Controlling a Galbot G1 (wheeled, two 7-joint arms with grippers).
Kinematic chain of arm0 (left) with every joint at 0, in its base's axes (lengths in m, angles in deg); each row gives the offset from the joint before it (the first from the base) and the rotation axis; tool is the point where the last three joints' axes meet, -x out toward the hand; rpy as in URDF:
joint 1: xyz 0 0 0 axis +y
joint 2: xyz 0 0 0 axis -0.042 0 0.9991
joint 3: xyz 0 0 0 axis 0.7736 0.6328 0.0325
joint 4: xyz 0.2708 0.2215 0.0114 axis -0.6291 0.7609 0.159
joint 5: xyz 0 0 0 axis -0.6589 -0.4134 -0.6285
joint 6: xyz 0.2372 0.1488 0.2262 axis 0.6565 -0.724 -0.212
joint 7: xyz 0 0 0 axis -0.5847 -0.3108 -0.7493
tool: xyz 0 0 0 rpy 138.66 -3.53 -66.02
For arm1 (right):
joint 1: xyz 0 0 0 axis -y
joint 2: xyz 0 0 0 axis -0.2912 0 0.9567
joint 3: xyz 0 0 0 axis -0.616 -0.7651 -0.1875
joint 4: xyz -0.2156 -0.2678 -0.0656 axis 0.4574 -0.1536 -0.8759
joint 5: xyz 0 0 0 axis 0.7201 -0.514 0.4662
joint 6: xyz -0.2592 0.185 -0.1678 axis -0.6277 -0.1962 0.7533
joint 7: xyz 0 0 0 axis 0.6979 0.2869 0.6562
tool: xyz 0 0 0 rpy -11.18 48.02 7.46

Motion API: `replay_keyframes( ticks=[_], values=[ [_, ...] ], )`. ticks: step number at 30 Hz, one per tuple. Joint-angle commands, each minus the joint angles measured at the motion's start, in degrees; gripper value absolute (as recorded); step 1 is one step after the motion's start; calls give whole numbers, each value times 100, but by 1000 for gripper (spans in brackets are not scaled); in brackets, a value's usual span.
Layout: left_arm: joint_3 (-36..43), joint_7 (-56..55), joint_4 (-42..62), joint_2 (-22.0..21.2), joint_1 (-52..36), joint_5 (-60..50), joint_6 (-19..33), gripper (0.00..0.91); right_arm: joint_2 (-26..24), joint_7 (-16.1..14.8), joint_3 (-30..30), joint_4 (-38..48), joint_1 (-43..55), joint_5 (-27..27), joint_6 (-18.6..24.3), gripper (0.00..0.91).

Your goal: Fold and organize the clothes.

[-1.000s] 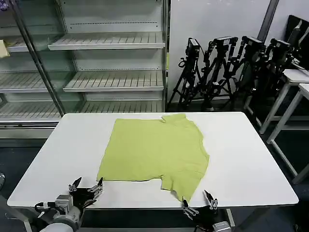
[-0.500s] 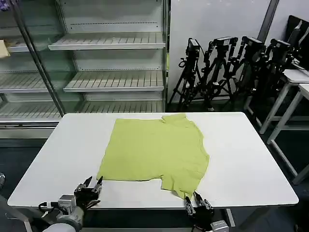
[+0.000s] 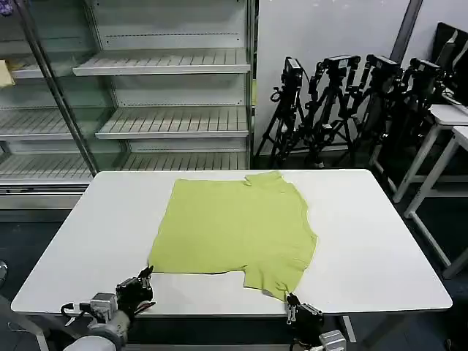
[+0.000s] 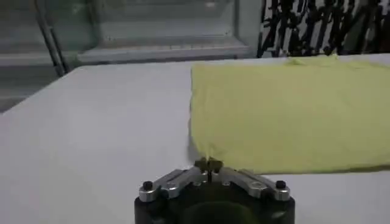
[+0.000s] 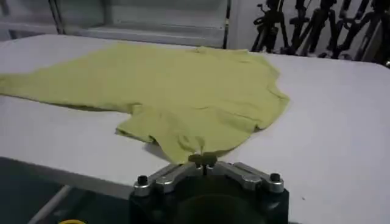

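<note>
White desk [image 3: 380,241] carries the lime T-shirt [image 3: 234,227], partly folded; left pincer [image 4: 208,163] and right pincer [image 5: 202,159] are pinched on its near corners; further folds are judged pending.

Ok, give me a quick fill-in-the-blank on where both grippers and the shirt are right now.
1. The lime T-shirt lies spread on the white ____.
2. The left gripper has its jaws ____ on the shirt's near corner.
3. The right gripper pinches the tip of the shirt's near ____.
4. Behind the table stand empty metal ____.

Missing words: table; shut; sleeve; shelves
</note>
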Motion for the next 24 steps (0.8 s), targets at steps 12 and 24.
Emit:
replay_keyframes(
  ticks=[12, 24],
  values=[
    [239, -7, 739, 90, -1419, 371, 30, 10, -149, -326, 99, 999, 2498, -678, -371, 0],
    [420, -19, 1571, -60, -2085, 417, 71, 10, -143, -648, -169, 2283, 3822, -827, -295, 0]
  ],
)
